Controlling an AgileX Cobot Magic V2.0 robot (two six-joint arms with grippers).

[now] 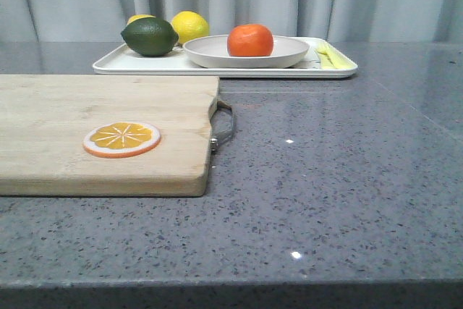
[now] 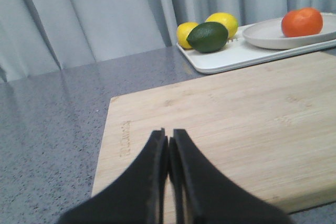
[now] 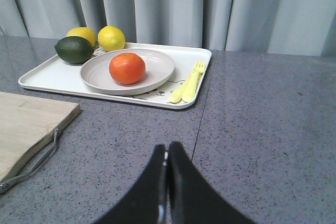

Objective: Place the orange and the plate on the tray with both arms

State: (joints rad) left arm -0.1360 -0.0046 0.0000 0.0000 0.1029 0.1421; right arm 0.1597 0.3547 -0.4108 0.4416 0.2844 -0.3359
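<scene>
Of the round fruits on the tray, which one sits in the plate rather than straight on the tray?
The orange: it alone lies in the plate. The dark green lime and two yellow lemons rest on the tray left of the plate.

The orange (image 1: 250, 40) sits in the plate (image 1: 286, 54), and the plate rests on the tray (image 1: 145, 64), which lies ahead of both grippers at the far side of the table (image 1: 347, 179). On the tray, left of the plate, a lime (image 1: 150, 36) lies in front of two lemons (image 1: 191, 25). Right of the plate, a fork (image 3: 193, 80) lies on the tray. Ahead and to the left of the right gripper (image 3: 167, 157) lies the cutting board (image 1: 72, 121), with an orange slice (image 1: 121, 139) on it. The left gripper (image 2: 168, 141) hangs over the board's near part, the tray beyond it to the right.
</scene>
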